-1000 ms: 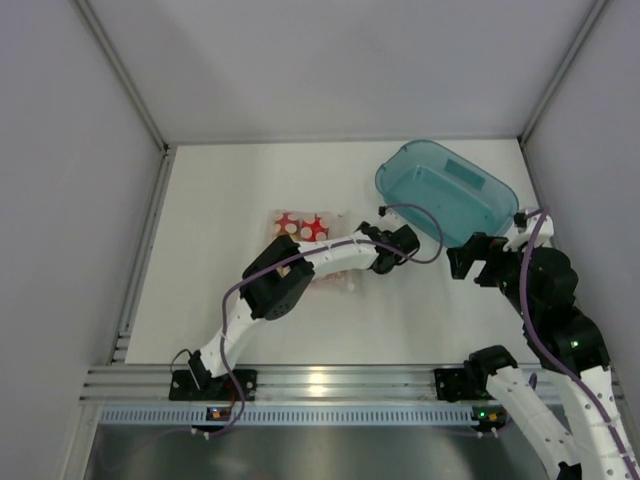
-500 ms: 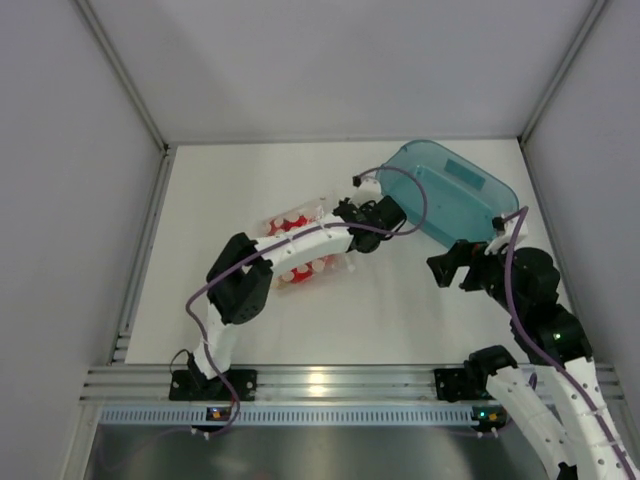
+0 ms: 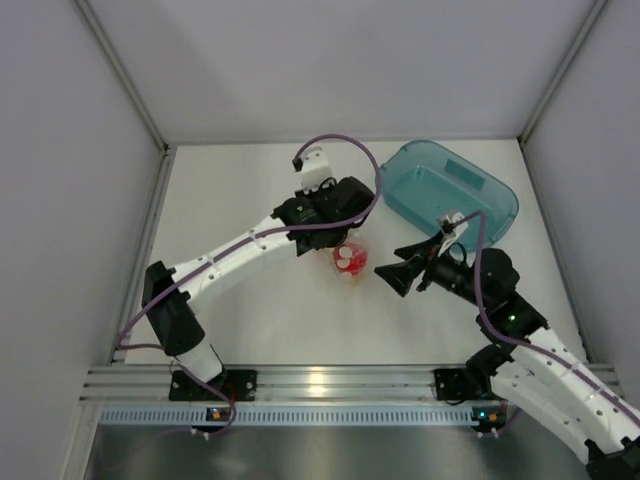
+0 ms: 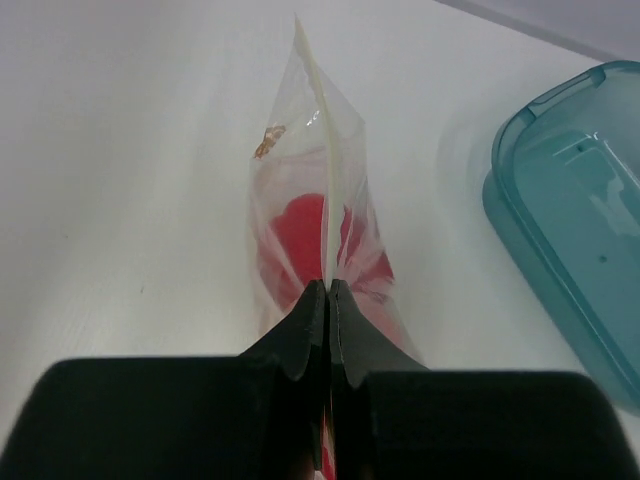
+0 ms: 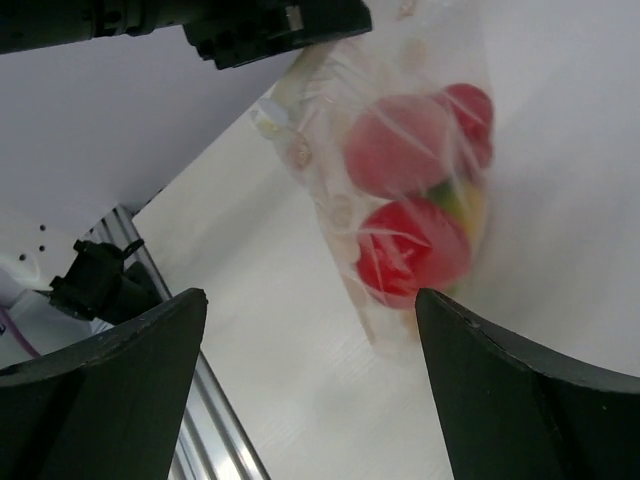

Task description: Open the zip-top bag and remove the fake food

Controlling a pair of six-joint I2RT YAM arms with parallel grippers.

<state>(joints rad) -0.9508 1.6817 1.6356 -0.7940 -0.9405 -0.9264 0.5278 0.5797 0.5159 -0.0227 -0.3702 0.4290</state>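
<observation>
The zip-top bag [image 3: 349,260] hangs off the table by its top edge, with my left gripper [image 3: 337,236] shut on that edge. In the left wrist view the bag [image 4: 330,150] runs away from the closed gripper [image 4: 328,290], and red fake food [image 4: 298,236] shows through it. In the right wrist view the bag [image 5: 330,120] holds red fake food [image 5: 410,250] and a bit of yellow. My right gripper [image 5: 310,296] is open, its fingers spread below and beside the bag without touching it. Seen from the top, it [image 3: 388,275] sits just right of the bag.
The teal translucent tub [image 3: 448,190] stands at the back right, close behind the right arm; its rim [image 4: 520,215] also appears in the left wrist view. A metal rail [image 3: 320,380] runs along the table's near edge. Walls close in both sides.
The left gripper shut on the bag's edge and lifted it off the table. The right gripper swung left toward the bag, its fingers narrowing slightly.
</observation>
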